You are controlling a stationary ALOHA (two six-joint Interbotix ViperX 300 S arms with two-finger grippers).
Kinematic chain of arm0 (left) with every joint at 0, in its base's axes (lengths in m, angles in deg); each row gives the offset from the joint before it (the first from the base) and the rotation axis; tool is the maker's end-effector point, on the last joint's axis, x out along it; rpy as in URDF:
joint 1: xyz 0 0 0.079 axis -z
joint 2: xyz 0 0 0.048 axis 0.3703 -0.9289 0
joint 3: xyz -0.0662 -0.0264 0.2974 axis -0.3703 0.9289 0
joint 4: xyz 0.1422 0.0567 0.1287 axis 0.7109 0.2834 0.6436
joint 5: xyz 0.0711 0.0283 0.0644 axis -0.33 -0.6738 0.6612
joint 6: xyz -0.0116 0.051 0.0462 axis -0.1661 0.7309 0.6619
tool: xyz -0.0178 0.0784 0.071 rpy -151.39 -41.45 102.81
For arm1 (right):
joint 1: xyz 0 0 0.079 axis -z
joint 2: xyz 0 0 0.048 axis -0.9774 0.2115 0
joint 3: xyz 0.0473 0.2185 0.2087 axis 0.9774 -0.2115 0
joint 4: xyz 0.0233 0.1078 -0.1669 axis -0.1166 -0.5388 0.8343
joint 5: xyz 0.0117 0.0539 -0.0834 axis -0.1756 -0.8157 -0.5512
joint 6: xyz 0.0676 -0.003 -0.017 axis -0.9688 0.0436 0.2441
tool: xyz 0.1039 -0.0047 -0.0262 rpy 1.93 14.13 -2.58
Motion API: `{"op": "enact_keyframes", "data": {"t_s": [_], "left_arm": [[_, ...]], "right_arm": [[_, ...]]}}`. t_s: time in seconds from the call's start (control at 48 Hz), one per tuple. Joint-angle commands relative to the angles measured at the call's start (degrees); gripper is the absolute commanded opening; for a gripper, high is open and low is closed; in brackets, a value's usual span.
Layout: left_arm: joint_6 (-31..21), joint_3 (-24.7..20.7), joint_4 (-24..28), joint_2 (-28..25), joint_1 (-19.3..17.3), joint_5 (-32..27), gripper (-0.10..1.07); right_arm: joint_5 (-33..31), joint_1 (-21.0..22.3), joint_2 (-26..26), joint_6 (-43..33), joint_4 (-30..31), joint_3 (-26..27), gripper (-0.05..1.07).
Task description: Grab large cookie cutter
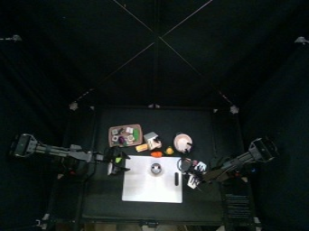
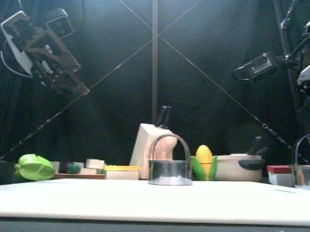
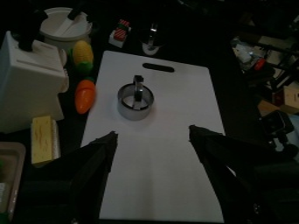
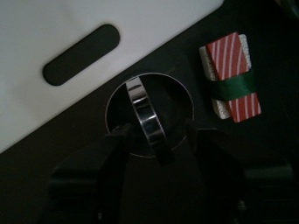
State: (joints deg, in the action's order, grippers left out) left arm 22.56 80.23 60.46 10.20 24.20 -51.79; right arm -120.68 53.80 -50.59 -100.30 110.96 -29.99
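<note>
The white cutting board (image 1: 154, 183) fills the lower middle of the table (image 1: 211, 144) in the top view; its near and side edges are bare, and a wide dark stretch of table shows on each side of it. The large cookie cutter (image 3: 135, 98), a metal ring with a strap handle arched over it, stands upright on the board, left of the board's centre line in the left wrist view and short of the slot handle (image 3: 156, 67); the board around it is open on every side. In the front view the cutter (image 2: 169, 169) sits in the lower middle of the frame, with the white knife block (image 2: 149, 145) behind it and a corn cob (image 2: 205, 161) to its right. A green object (image 2: 34, 167) lies at the lower left.

The left gripper (image 3: 152, 156) hangs over the board's near end, jaws spread wide and holding nothing, the cutter well ahead of them. Its arm reaches in from the left of the top view.

The right gripper (image 4: 155, 171) points down past the slot end of the board; its dark jaws stand apart and seem to hold nothing, though they are blurred. Just ahead of them a second metal ring (image 4: 146, 109) lies on the black table, near a red striped box (image 4: 233, 77).
</note>
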Motion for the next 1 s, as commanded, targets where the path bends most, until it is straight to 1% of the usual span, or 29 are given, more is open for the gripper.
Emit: {"op": "enact_keyframes", "data": {"t_s": [0.0, 0.104, 0.188, 0.354, 0.521, 0.604, 0.833, 0.917, 0.979], "left_arm": [[0.0, -0.4, 0.0, 0.1, 0.1, 1.1, 0.99], [-0.1, -0.4, 0.0, 0.1, 0.1, 1.1, 0.99], [-0.1, -0.2, 0.0, 0.1, 0.2, 1.3, 0.99], [-0.2, 0.4, 0.0, 0.1, 0.2, 1.1, 0.99], [-0.3, 0.3, 0.0, 0.1, 0.1, 1.3, 0.99], [-0.3, 0.3, -0.1, 0.1, 0.2, 1.3, 0.99], [-0.3, 0.4, -0.5, 0.1, 0.1, 1.3, 0.99], [-0.3, 0.5, -0.7, 0.1, 0.1, 1.3, 0.99], [-0.3, 0.6, -1.0, 0.1, 0.2, 1.3, 0.99]], "right_arm": [[0.4, 0.1, 0.0, -0.3, 1.1, 1.3, 0.77], [0.1, 0.1, 0.1, -0.4, 1.2, 1.4, 0.66], [-0.7, 0.0, -0.5, -0.4, 1.1, 1.9, 0.6], [-3.4, -0.4, -2.1, -0.3, 1.5, 4.0, 0.53], [-7.3, -0.4, -3.7, -0.2, 1.6, 6.4, 0.53], [-8.1, -0.4, -4.1, -0.2, 1.6, 7.1, 0.53], [-8.4, 0.1, -4.3, -0.4, 1.7, 8.0, 0.53], [-8.5, 0.4, -4.3, -0.4, 1.9, 9.4, 0.53], [-8.5, 1.5, -4.3, -0.4, 1.8, 10.9, 0.53]]}}
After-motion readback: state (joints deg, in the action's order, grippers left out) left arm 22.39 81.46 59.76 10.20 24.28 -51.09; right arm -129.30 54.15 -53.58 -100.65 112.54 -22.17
